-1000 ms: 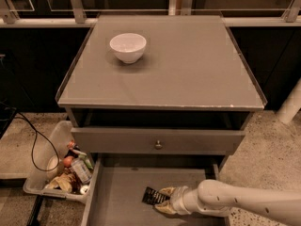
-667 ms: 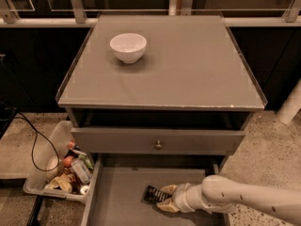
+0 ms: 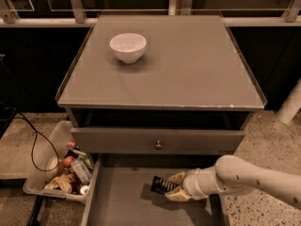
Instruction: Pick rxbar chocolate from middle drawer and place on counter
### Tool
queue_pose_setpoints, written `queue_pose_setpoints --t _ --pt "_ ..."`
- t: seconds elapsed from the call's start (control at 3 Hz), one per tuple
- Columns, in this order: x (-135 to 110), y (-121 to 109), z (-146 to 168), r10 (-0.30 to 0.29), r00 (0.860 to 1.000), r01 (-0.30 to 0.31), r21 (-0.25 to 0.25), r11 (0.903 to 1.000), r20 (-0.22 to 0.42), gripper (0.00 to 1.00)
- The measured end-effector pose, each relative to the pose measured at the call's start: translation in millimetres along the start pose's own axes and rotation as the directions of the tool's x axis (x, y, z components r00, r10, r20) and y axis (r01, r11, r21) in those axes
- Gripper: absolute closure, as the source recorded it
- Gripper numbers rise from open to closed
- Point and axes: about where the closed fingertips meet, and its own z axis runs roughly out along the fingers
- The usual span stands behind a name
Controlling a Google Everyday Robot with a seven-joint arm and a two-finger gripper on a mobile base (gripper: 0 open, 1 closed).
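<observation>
jaws of the gripper [image 3: 172,187] were clamped on one end of the rxbar chocolate [image 3: 160,184], inside the open middle drawer [image 3: 122,204], right of its centre. the bar, a small black wrapper with pale lettering, sat tilted over the grey drawer floor, its shadow beneath. a white bowl [image 3: 128,46] stood on the table [image 3: 188,65].

The pale two-finger gripper [image 3: 175,187] extended from the right over the wide grey open middle drawer [image 3: 122,199], its fingers clamped on the small flat black rxbar chocolate [image 3: 161,184]. A round white bowl [image 3: 128,46] sat on the square matte grey counter [image 3: 188,65].
</observation>
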Motion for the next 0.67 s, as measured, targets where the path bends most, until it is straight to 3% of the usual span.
queue_pose_setpoints --t 0.33,0.67 --pt "-24 -1 -43 -0.01 1.0 0.011 0.009 0.9999 -0.025 1.0" --pt "-49 -4 -77 -0.011 0.997 0.017 0.09 0.9958 -0.075 1.0"
